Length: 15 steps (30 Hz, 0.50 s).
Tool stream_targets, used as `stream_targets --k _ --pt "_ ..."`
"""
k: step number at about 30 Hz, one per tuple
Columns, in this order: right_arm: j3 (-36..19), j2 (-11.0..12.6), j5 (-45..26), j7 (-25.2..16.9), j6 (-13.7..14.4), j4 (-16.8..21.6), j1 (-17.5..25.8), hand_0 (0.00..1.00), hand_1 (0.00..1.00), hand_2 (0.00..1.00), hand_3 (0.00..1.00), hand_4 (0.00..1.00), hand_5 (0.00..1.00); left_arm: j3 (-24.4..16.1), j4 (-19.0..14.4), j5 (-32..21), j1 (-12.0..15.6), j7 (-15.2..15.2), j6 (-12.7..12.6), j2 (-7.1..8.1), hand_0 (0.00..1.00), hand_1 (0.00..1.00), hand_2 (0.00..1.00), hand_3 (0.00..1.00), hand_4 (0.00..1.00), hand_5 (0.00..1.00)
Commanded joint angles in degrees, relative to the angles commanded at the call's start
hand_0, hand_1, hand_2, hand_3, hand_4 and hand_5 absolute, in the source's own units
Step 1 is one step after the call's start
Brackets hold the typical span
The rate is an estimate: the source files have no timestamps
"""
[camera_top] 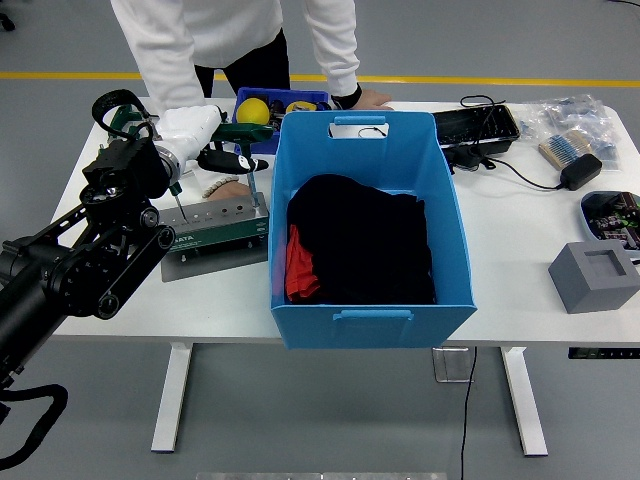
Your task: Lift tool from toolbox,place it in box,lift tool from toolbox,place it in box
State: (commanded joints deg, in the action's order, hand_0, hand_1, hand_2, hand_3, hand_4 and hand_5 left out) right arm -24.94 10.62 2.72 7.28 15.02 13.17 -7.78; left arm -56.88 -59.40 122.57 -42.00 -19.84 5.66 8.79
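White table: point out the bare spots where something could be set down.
Bare: the table between the blue box and grey block, and its front-left corner under the left arm. Crowded: the far right with cables and black tray, and the tool holder under the left robot hand.
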Motion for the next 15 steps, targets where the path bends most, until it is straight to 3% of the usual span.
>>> stream_targets --k 1,6,7,12,13,15 --pt "0.0 0.0 0.0 0.0 0.0 0.0 0.0 0.632 0.605 0.677 0.55 0.769 0.67 0.1 0.2 -0.2 -0.1 0.0 -0.1 -0.03 0.332 0.401 0.374 0.472 0.998 0.711" --pt "-0.1 0.1 0.0 0.0 0.0 0.0 -0.1 0.632 0.605 0.677 0.55 0.769 0.67 0.7 1.3 -2.2 -0.5 0.7 -1.1 -0.03 0.332 0.401 0.374 0.472 0.998 0.711" --pt "-0.1 0.1 0.0 0.0 0.0 0.0 -0.1 0.631 0.605 0.678 0.551 0.769 0.67 0.8 1.4 -2.4 -0.5 0.8 -1.3 -0.04 0.267 0.24 0.252 0.381 0.998 0.716" --pt "0.0 0.1 0.1 0.0 0.0 0.0 -0.3 0.631 0.605 0.678 0.551 0.769 0.67 1.3 2.3 -3.5 -0.9 1.2 -2.4 -0.3 0.267 0.24 0.252 0.381 0.998 0.716" --pt "0.0 0.1 0.1 0.0 0.0 0.0 -0.3 0.631 0.605 0.678 0.55 0.77 0.671 1.5 2.5 -3.6 -1.0 1.2 -2.5 -0.34 0.223 0.178 0.21 0.327 0.998 0.724" --pt "0.0 0.1 0.1 0.0 0.0 0.0 -0.3 0.631 0.605 0.678 0.55 0.77 0.671 1.8 2.8 -3.7 -1.1 1.1 -2.6 -0.4 0.223 0.178 0.21 0.327 0.998 0.724"
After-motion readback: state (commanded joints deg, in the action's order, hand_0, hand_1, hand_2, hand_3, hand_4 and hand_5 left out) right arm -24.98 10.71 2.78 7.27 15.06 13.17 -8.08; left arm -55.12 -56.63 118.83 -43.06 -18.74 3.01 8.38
